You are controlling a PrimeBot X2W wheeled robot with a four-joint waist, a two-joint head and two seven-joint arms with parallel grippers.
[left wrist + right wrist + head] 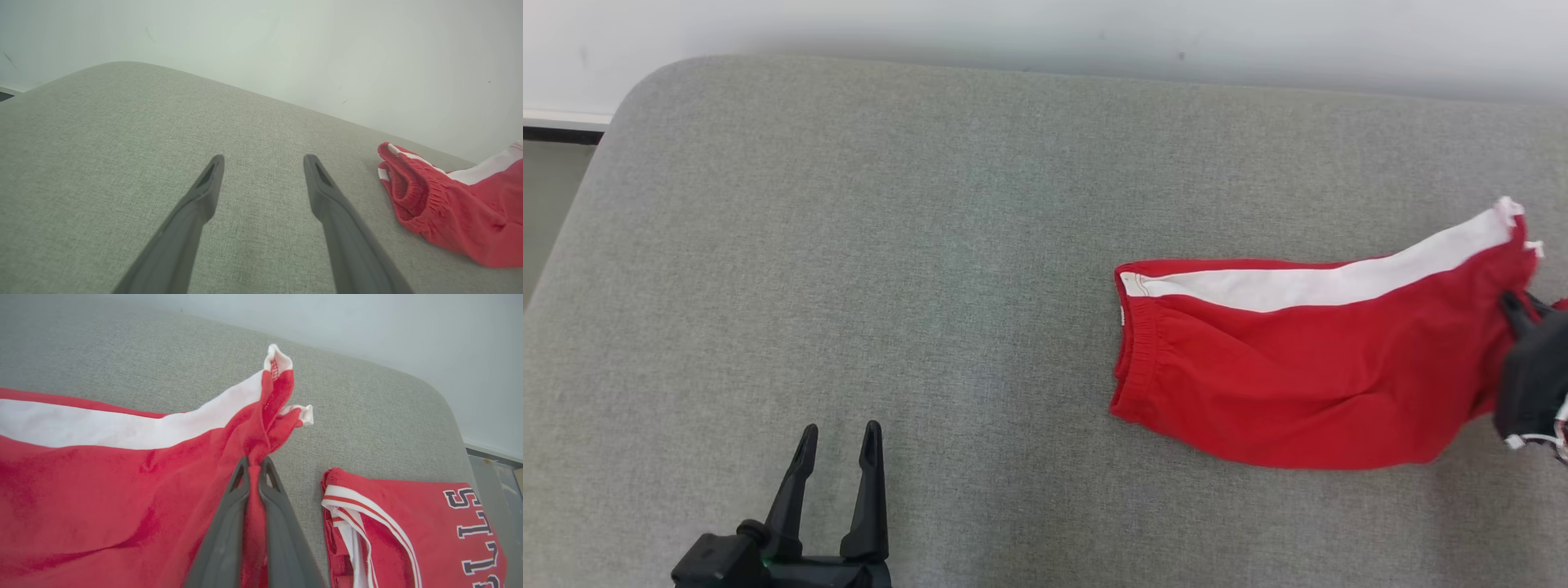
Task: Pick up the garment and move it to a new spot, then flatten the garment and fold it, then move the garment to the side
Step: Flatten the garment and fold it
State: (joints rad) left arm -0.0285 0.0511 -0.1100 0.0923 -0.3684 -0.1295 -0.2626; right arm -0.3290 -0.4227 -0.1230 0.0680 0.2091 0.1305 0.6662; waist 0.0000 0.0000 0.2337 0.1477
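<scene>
The garment point(1307, 359) is a pair of red shorts with a white side stripe, lying on the grey cushioned surface point(890, 269) at the right, elastic waistband toward the left. My right gripper point(1521, 309) is shut on the garment's hem at the far right edge of the head view. In the right wrist view the fingers point(229, 522) pinch a bunched fold of the garment point(122, 490), lifting that end. My left gripper point(840, 437) stands open at the lower left, nothing between its fingers, well apart from the garment point(457, 208).
A folded red jersey point(408, 535) with white trim and dark lettering lies on the grey surface point(367, 400) just right of the shorts. A pale wall point(1045, 33) runs along the far edge. The surface's rounded left corner drops off at the upper left.
</scene>
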